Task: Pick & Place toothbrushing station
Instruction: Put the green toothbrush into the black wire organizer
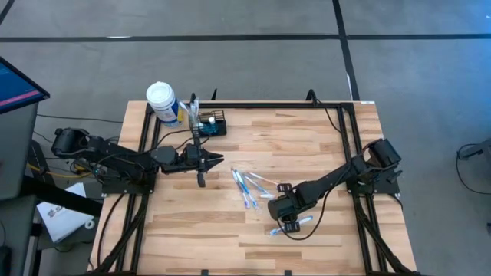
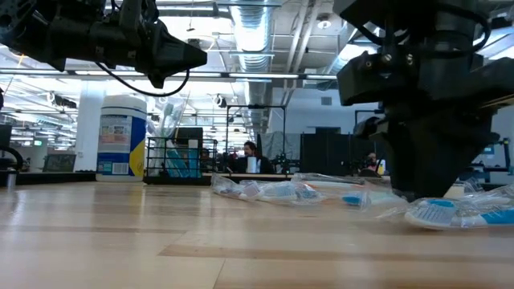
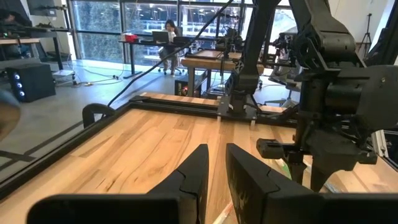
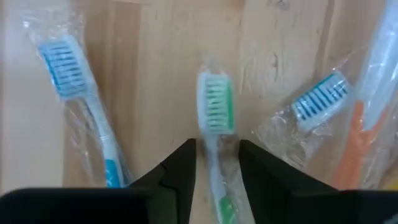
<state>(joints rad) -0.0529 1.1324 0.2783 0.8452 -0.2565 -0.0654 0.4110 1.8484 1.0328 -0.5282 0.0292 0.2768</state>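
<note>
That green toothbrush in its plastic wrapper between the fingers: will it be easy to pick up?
Probably fiddly. The green toothbrush lies flat on the table, so the right gripper has little to pinch. Its clear wrapper looks slick and may slip or crinkle. It seems light and stiff.

Light: bright, even, from ceiling lamps and windows.
Shadows: soft, faint on the table.
Blur: right wrist view's wrapped toothbrushes soft.

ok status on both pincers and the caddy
Right pincer low over wrapped green toothbrush, fingers either side of its handle. Left pincer raised, empty. Caddy at far edge beside bottle. Nothing blocking.
</note>
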